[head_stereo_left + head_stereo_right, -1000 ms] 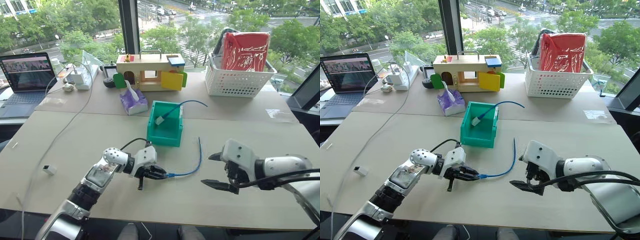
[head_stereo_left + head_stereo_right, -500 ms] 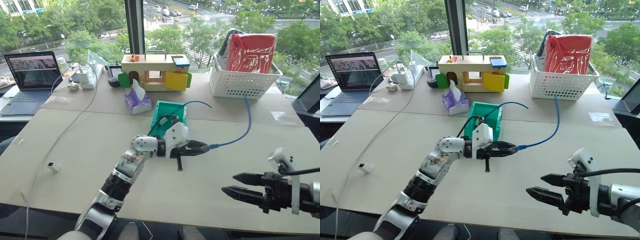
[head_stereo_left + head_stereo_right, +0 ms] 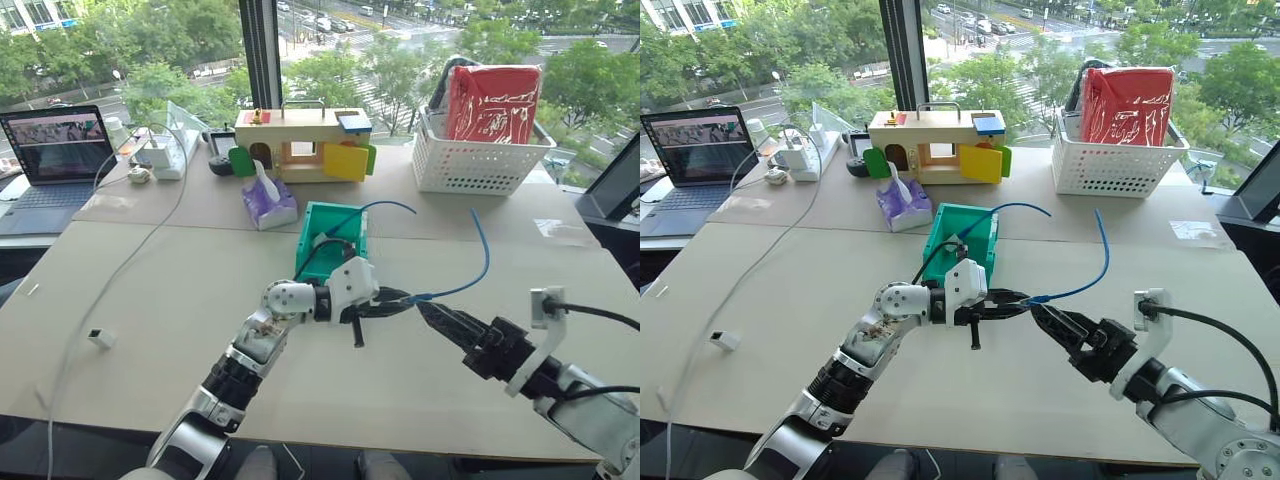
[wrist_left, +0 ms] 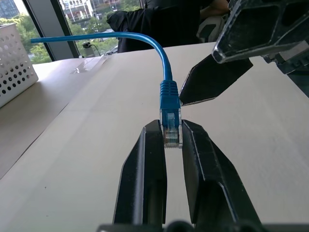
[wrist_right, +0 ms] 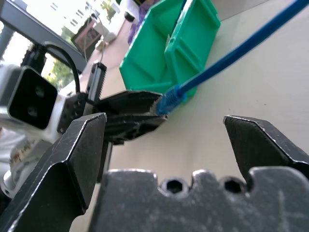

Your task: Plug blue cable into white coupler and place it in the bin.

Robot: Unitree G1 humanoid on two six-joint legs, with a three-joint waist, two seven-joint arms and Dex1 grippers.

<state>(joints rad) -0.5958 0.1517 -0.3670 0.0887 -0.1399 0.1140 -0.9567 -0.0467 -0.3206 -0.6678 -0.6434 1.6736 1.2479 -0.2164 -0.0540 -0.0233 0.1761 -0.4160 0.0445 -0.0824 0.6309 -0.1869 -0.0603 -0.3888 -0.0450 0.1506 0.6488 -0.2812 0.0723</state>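
Blue is the colour of the blue cable [image 3: 478,262], and its clear plug end is pinched tight between the two black fingers of the left gripper [image 4: 172,140], up above the table [image 3: 150,300]. From there the cable curves up and away into the air. The right gripper [image 3: 432,312] has its fingers spread wide with nothing in them, and its tips sit just beside the plug. The bin [image 3: 322,255] stands on the table behind the left gripper, with another blue wire hanging out of it. A tiny white coupler [image 3: 98,338] lies far off near the table's left edge.
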